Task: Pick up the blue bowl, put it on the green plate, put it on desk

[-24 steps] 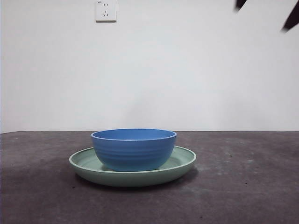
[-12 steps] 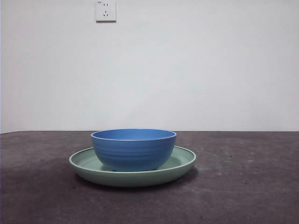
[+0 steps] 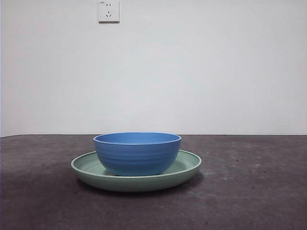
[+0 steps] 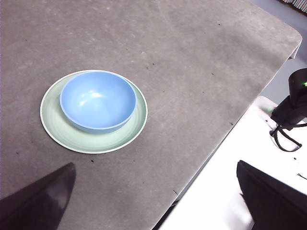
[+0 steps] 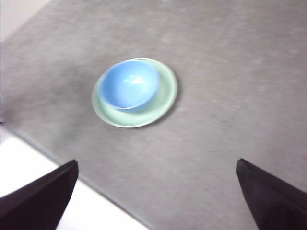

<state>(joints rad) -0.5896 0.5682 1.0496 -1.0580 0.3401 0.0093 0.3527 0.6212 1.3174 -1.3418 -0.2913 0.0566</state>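
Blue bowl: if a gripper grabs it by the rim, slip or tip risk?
The blue bowl looks rigid, so it probably won't flex. Its glossy inside suggests a rim pinch could slip. It sits roughly centred on the green plate, which may shift if nudged.

Plain white wall (image 3: 201, 72) behind the table's far edge, evenly lit, no windows seen; white power socket (image 3: 108, 10) mounted high on it, above the far edge, left of centre; dark grey-brown speckled tabletop (image 3: 249, 191) filling the lower front view, small pale flecks and dark specks scattered; rounded table corner (image 4: 292, 33) in the left wrist view, thin edge along the side; white surface (image 4: 225, 191) just beside and below that table edge; black device with a green light and a looped strap (image 4: 290, 112) resting on it; pale strip (image 5: 19, 172) along the table edge in the right wrist view, blurred.
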